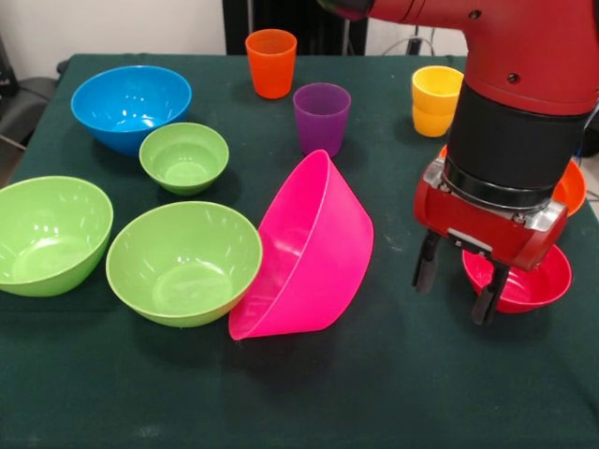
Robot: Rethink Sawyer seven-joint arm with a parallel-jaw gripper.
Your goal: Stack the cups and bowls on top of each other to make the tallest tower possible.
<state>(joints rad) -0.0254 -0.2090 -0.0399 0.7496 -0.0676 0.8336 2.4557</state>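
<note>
Bowls fill the left half of the worktop (309, 402), which is draped in dark green cloth. At the far left edge sits a large lime green bowl (49, 234), upright and cut off by the frame. Behind it stands the blue bowl (131, 106), with the small lime green bowl (184, 156) just beside its right flank. In front of that one rests a medium lime green bowl (183, 262), also upright. Against its right rim leans the large pink bowl (307, 251), tipped on its side with the opening facing left. Behind the pink bowl are the orange cup (271, 62), farthest back, and the purple cup (321, 117), near the pink bowl's raised rim. Further right stands the yellow cup (436, 99), which appears to be two nested tumblers. The red and black arm (524, 84) comes down at the right and hides most of an orange bowl (572, 187), of which only a sliver shows. The end effector (457, 287) hangs with its two dark fingers apart, holding nothing, in front of the small red bowl (529, 281). No cup or bowl is stacked on a bowl yet.
</note>
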